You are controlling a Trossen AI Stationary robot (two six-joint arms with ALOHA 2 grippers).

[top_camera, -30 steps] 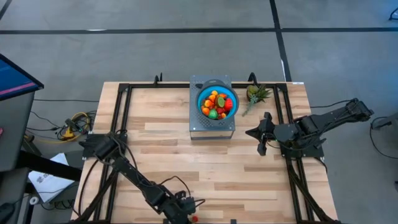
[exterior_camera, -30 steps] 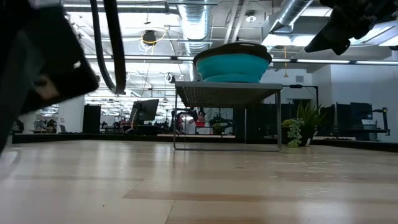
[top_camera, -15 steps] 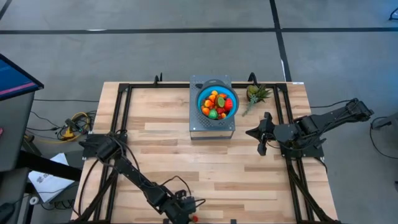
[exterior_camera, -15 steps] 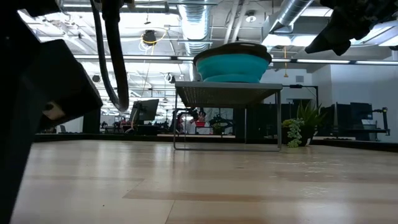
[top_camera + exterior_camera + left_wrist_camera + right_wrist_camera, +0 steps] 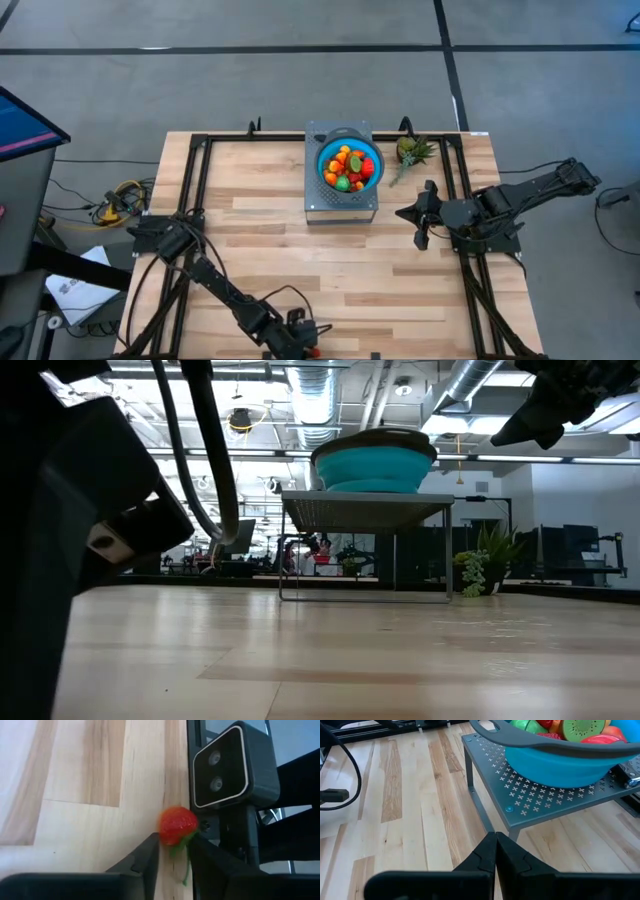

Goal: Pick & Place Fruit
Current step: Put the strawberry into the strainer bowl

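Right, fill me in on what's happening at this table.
The left tool is down at the table's near edge, its fingers on either side of a red strawberry lying beside the low camera; a firm grip isn't evident. The right tool waits shut beside the stand, where a blue bowl holds more fruit.

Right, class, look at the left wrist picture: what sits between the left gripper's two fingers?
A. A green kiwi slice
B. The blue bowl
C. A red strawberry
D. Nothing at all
C: the left wrist view shows a red strawberry with a green stalk between the fingers of the left gripper, at the table's near edge beside a small camera.
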